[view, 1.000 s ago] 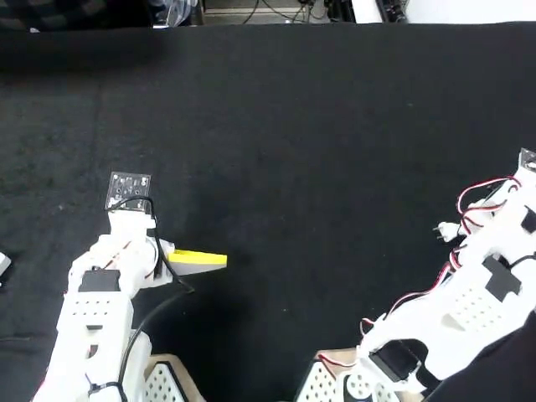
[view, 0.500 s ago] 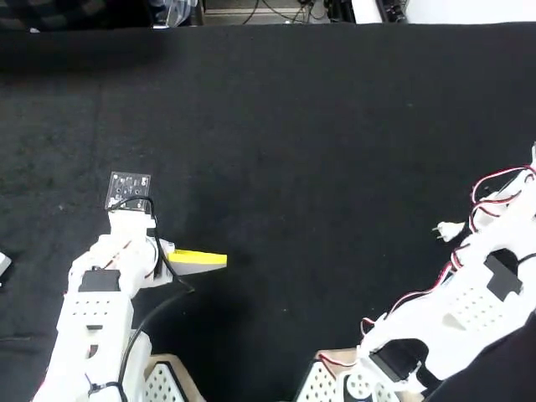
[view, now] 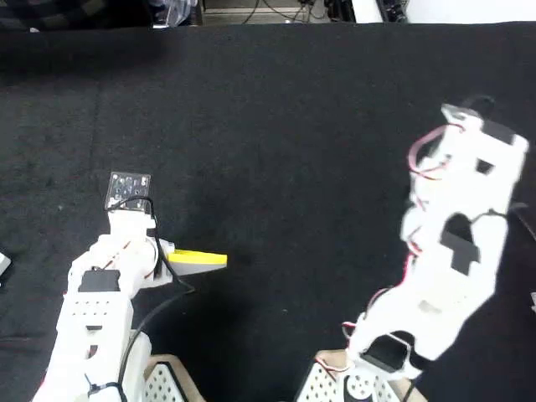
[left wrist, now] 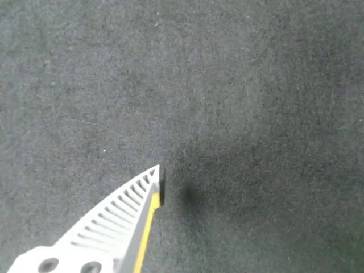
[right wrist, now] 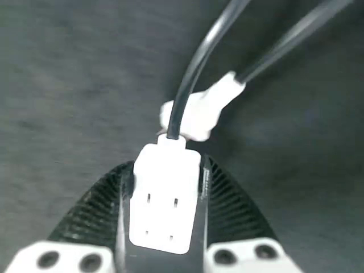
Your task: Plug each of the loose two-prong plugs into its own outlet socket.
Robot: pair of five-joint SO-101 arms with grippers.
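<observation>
Outlet socket (right wrist: 165, 199) clamped in right claw (right wrist: 166, 170); arm low over table (view: 293, 126).

The left gripper (left wrist: 154, 185) is held low, jaws open; the right gripper (right wrist: 165, 170) is clamped on an outlet socket (right wrist: 164, 213).

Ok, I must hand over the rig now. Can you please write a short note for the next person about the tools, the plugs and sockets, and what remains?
The left tool is open, holds nothing, and sits close over the black mat.
The right tool is shut on a white socket block, held above the mat. A black cable runs from the block.
A second white piece on another cable is just beyond the block; I cannot tell whether it is a plug.
Done: nothing plugged; the block's slots show empty.
Left: find every loose plug and seat each in its own socket.
</observation>
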